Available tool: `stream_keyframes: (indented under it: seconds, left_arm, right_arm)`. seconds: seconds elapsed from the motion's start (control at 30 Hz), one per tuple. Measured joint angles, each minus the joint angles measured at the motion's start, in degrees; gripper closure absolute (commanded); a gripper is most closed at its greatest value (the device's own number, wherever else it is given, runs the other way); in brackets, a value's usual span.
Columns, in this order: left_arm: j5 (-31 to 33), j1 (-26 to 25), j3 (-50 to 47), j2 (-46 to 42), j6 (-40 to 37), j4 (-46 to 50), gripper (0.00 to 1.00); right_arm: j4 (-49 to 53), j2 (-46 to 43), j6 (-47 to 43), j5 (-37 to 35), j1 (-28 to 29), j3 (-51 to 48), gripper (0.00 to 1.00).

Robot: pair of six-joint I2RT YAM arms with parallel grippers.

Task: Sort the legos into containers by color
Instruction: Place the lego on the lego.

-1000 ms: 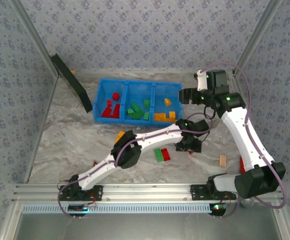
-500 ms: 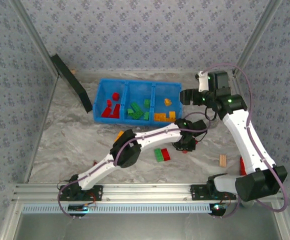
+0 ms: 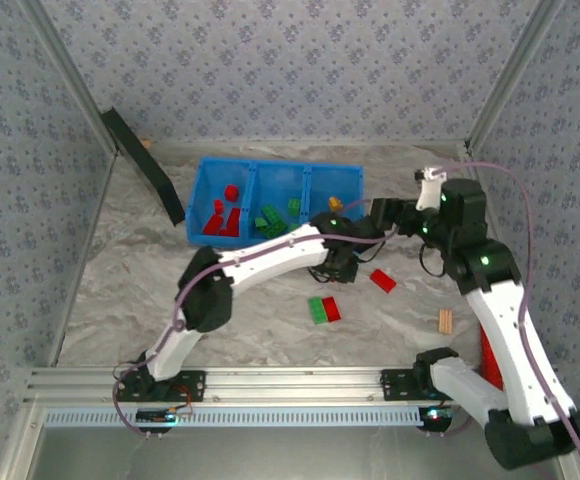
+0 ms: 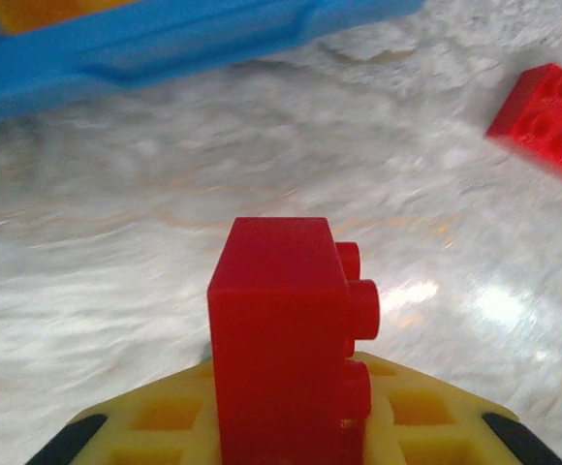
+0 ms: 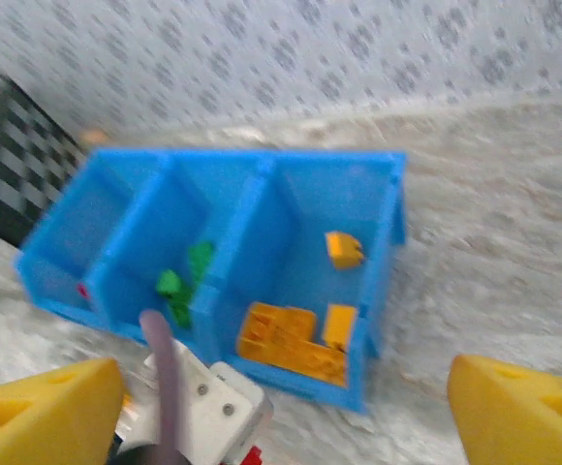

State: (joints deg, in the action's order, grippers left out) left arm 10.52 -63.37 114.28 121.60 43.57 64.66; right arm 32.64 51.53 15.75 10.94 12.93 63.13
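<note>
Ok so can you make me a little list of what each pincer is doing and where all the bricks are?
left pincer: shut on the held red brick, just in front of the bin
right pincer: open, holding nothing, by the bin's right end
blue bin: three compartments
bin left: red bricks
bin middle: green bricks
bin right: orange bricks
on the table: loose red brick; green brick and second red brick side by side
</note>
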Motion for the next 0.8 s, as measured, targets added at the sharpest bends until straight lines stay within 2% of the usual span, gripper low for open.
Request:
stream_keyframes:
  seconds: [0.07,0.13,0.33,0.43,0.6,0.8]
  left_arm:
    - [1.2,1.2,-4.3,-4.7,-2.7,0.0,0.91]
    - [2.1,2.8,-9.1,-8.8,-5.4,-0.1,0.91]
    - [2.0,12.0,-18.5,-14.8,-14.3,-0.3,0.91]
    - [0.9,14.7,-19.1,-17.0,-17.9,-2.4,0.91]
    - [-2.5,17.7,-20.3,-20.0,-21.5,-5.7,0.92]
    - [-5.0,20.8,-23.6,-21.7,-22.1,-8.3,0.93]
  right_arm:
    - [-2.9,-3.4,3.5,1.7,1.6,-2.8,0.18]
    - [-8.1,-3.7,7.7,0.9,6.3,-6.0,0.18]
    - [-18.1,2.8,16.3,-8.1,21.2,-11.3,0.16]
    - [-20.7,5.8,19.4,-8.5,26.3,-12.0,0.14]
    - [-21.6,7.9,20.8,-6.6,27.6,-9.1,0.12]
    - [-15.4,14.8,18.1,-6.2,26.5,0.2,0.11]
